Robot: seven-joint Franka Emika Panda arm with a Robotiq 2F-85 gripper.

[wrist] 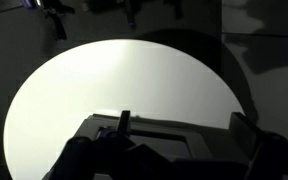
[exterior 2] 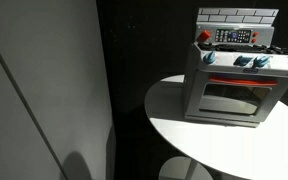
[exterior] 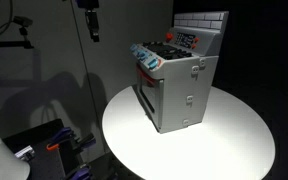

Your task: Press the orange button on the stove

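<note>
Stove (exterior 2: 229,85): one, boxy grey, white brick back panel, oven door with handle; right of frame, on round white surface (exterior 2: 184,130).
Button (exterior 2: 205,36): one, tiny, orange-red, at the back panel's left end.
Knobs (exterior 2: 240,60): four, blue, along the front edge.
Tool (exterior: 90,30): one, top of frame, apart from stove; spread cannot be told.

Round table (exterior: 189,140) fills lower right of frame in an exterior view; table (exterior 2: 179,125) at lower right in both exterior views. Stove (exterior: 184,85) stands on table, toward its rear edge; stove (exterior 2: 234,80) at upper right of frame. Back panel (exterior 2: 237,15) rises behind stove top. Oven door (exterior 2: 234,98) on front face, below row of knobs (exterior 2: 249,61). Orange button (exterior 2: 205,37) at left end of back panel. Gripper (exterior: 89,25) at top of frame, up and left of stove, well apart. Wrist view: table (wrist: 114,80) across centre.
</note>
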